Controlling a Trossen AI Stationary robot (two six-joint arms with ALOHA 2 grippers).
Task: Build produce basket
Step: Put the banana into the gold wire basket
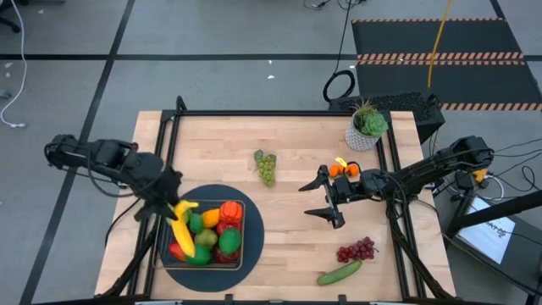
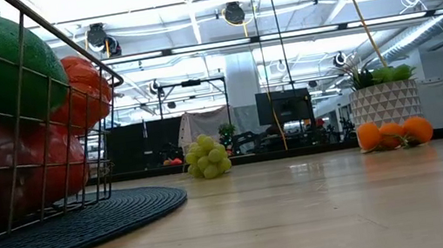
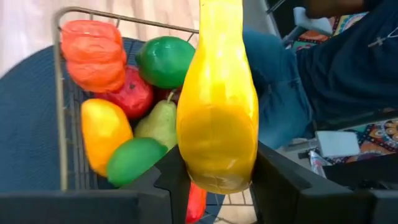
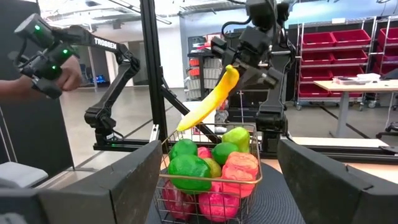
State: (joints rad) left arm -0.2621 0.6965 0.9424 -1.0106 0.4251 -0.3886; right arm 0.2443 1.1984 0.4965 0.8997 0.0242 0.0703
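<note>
High view: left gripper (image 1: pixel 172 206) clamps a yellow banana (image 1: pixel 182 227) slanting down over the basket (image 1: pixel 166 254), which sits directly below, crowded with produce. Right gripper (image 1: pixel 324 200) waits wide open mid-table, grapes (image 1: pixel 266 166) nearby.

The table (image 1: pixel 288 161) is seen from overhead, level from its surface, and closely from both wrists; the basket (image 1: pixel 165 254) is shared.
</note>
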